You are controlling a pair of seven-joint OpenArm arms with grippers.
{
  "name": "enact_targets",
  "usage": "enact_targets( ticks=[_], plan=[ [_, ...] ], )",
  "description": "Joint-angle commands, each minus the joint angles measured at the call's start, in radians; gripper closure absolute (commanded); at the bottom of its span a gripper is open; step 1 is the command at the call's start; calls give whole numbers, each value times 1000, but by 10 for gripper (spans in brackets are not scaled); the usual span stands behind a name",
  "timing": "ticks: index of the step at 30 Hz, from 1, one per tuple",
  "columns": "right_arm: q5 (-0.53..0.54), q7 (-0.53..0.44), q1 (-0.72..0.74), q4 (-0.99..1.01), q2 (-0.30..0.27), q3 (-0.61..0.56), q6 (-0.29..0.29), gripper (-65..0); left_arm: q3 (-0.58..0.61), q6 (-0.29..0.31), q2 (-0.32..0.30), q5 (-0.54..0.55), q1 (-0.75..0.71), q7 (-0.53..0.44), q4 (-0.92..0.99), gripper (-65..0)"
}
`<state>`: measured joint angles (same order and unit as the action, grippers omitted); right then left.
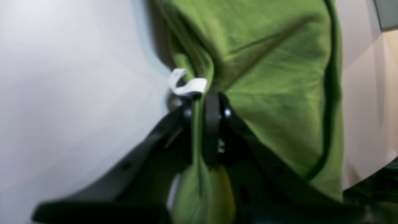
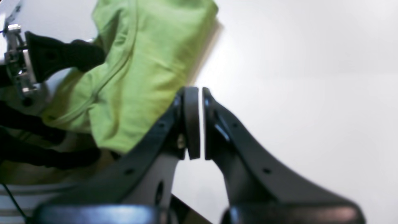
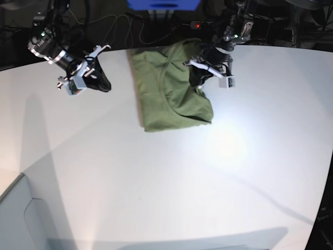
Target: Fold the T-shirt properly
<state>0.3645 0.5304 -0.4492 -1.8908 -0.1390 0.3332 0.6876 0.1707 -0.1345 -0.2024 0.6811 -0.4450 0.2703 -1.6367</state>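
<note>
The olive-green T-shirt (image 3: 169,99) lies folded into a long block at the back middle of the white table (image 3: 171,182). My left gripper (image 3: 201,83) is at the shirt's right edge. In the left wrist view the left gripper (image 1: 206,102) is shut on a pinched fold of the shirt (image 1: 273,71), next to a white label (image 1: 187,84). My right gripper (image 3: 103,83) hangs above the table left of the shirt, apart from it. In the right wrist view the right gripper (image 2: 200,93) has its pads nearly touching and holds nothing, with the shirt (image 2: 140,68) beyond it.
Cables and dark equipment (image 3: 156,26) run along the table's back edge. A grey box corner (image 3: 21,213) sits at the front left. The left arm's gripper (image 2: 62,56) shows at the shirt's far side in the right wrist view.
</note>
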Motion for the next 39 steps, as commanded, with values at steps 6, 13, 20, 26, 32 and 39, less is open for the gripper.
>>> enact_targets(
  ticks=[6,13,20,26,32,39],
  plan=[
    [23,-29,2,-34,32,188,11,-1,69,-21,-85,-11,70,54,5,0],
    [23,-29,5,-31,65,341,11,-1,361,-20,-251,-11,309,232,39,0],
    [21,-29,-3,-26,66,349,11,-1,695,101,-297,-13,661,292,206,0],
    [18,-10,-10,-25,78,386,11,-1,884,224,-292,-108,848,292,255,0],
    [18,49,-9,-28,105,455,11,-1,970,454,-222,-458,960,283,310,0],
    [18,49,-38,-29,140,490,11,-1,975,669,-91,-733,1066,203,428,0]
  ],
)
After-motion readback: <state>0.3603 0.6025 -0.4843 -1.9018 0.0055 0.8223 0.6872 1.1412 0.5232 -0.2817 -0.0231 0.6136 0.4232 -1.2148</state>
